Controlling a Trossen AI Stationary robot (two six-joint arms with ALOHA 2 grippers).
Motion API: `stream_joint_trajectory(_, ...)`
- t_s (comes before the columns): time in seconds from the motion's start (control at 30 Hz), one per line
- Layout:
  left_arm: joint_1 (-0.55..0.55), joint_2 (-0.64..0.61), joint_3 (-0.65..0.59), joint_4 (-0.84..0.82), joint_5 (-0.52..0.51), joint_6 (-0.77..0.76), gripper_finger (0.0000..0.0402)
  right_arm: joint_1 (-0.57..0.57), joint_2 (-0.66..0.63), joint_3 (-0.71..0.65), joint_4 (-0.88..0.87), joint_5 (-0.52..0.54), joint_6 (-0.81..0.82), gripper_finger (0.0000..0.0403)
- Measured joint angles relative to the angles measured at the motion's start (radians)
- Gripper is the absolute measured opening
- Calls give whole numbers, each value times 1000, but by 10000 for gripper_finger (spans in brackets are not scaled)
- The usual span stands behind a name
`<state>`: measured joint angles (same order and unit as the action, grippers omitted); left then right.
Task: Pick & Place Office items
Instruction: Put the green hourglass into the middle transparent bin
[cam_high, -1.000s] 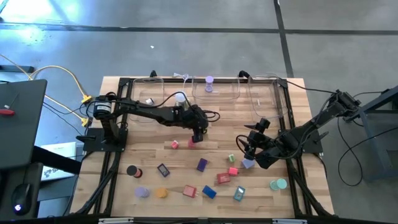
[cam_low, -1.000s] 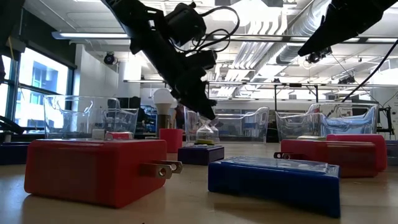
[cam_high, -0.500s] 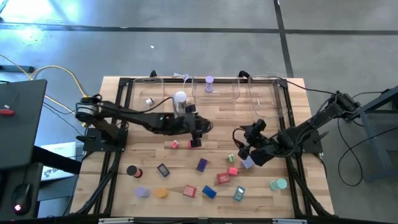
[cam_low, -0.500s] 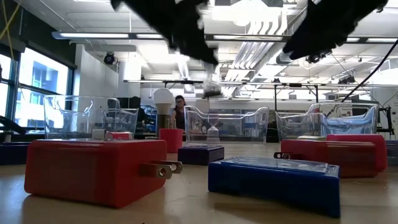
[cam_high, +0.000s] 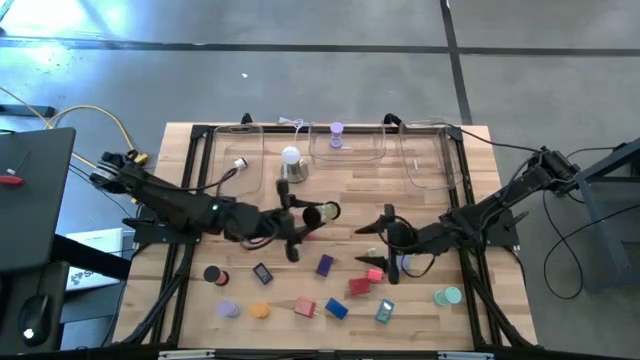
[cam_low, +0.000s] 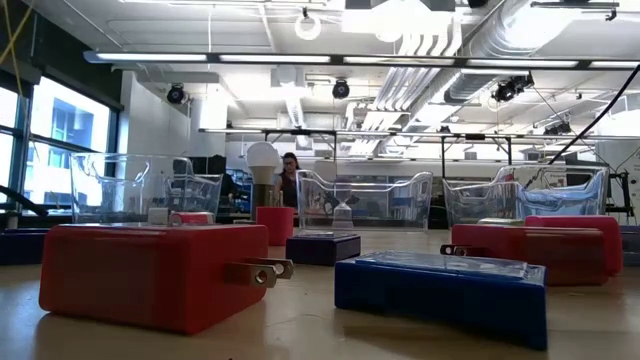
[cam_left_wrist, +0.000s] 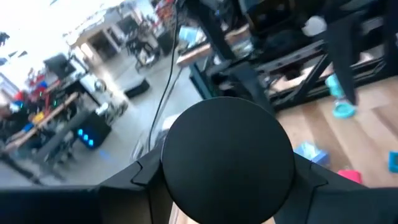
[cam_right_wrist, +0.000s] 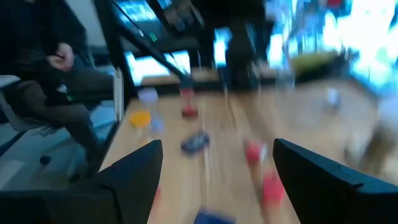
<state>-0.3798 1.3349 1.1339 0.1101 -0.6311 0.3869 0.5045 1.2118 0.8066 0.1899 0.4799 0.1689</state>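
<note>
Beside the red block (cam_high: 373, 274), right gripper (cam_high: 377, 262) gapes wide, holding nothing.

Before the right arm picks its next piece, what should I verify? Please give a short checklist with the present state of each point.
1. Right gripper open: ok, fingers wide apart.
2. Right gripper empty: ok, nothing between the fingers.
3. A piece within reach: ok, a red block lies close by in the high view.
4. Left gripper state: cannot tell; a black round shape fills its wrist view.
5. Arms apart: ok, bare table shows between them.
6. Middle clear tray has room: ok, only one lilac piece inside.
</note>
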Motion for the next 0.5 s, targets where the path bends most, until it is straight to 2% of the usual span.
stream_joint_trajectory(0.1,-32,-5,0,40,-4,39,188,-3,0,0,78,1,-157,295)
stream_joint_trajectory(0.23,-60,-5,0,98,-5,66,189,-3,0,0,185,1,-223,295)
stream_joint_trajectory(0.33,-68,-5,0,158,-5,21,189,-3,0,0,227,1,-297,295)
stream_joint_trajectory(0.5,-80,-5,0,278,-7,-43,189,-1,0,0,265,8,-517,295)
